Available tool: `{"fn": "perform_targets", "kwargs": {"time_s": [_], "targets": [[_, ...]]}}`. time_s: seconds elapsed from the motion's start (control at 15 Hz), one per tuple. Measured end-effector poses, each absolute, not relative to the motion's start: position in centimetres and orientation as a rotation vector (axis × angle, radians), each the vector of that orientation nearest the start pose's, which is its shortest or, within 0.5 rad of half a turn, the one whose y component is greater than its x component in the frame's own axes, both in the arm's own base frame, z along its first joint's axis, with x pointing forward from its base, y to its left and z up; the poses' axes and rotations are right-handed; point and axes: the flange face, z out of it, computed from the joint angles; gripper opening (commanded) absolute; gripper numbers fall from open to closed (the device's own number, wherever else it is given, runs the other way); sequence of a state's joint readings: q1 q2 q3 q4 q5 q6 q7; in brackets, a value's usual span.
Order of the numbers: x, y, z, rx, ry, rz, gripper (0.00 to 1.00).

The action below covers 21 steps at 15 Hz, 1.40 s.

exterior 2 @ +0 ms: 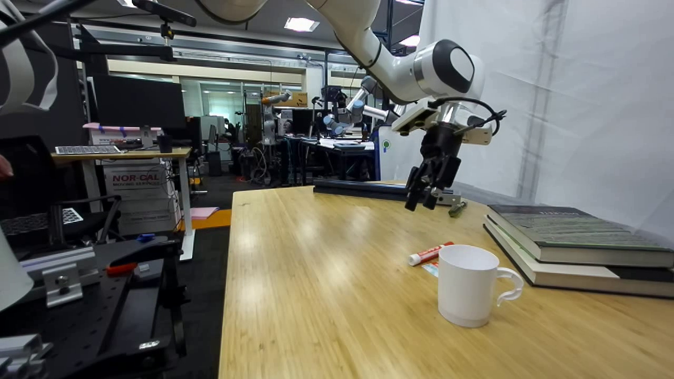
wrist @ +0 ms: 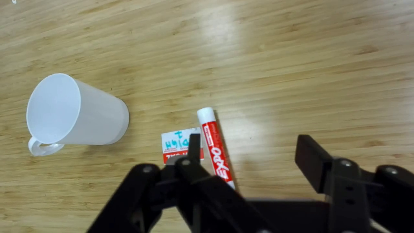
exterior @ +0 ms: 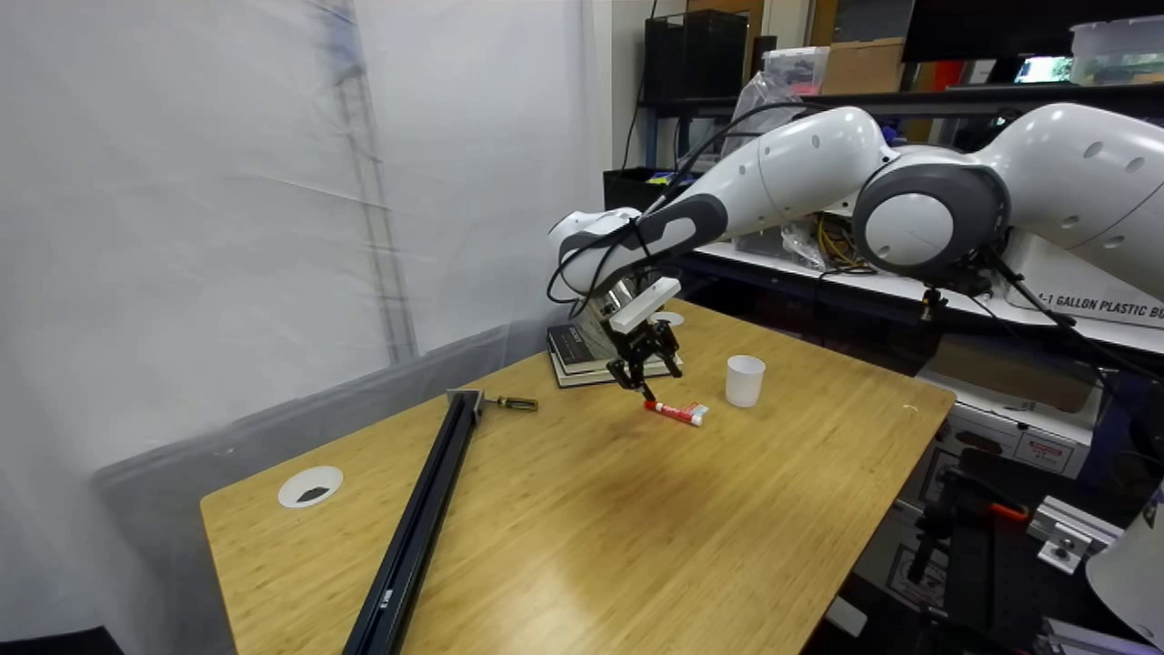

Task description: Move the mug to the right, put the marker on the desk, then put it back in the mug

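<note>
Red and white, the marker lies on the tabletop near the upright mug. My fingers stand well apart, holding nothing; putting it down looks done, so next I should centre over the marker, grip it and lower it into the mug.

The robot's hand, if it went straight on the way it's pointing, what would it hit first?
Probably the desk: the open hand points down at it, tilted. Depth is unclear, though, and it might touch the nearby marker first.
</note>
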State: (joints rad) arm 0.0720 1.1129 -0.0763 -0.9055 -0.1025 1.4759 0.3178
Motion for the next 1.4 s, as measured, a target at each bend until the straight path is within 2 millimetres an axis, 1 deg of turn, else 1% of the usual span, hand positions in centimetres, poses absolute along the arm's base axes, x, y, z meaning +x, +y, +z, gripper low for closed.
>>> {"fn": "perform_targets", "kwargs": {"time_s": [0.13,0.33,0.6,0.73,0.8,1.0,1.4], "targets": [[72.7,0.4,17.5,-3.265,0.457,0.812,1.00],[74.3,0.4,19.0,-3.287,0.443,0.623,1.00],[76.7,0.6,22.5,-3.300,0.409,0.297,1.00],[77.5,0.7,24.0,-3.294,0.398,0.158,1.00],[77.7,0.6,24.4,-3.290,0.397,0.111,1.00],[77.6,0.0,24.5,-3.281,0.406,0.065,1.00],[77.5,0.0,24.5,-3.278,0.404,0.063,1.00]]}}
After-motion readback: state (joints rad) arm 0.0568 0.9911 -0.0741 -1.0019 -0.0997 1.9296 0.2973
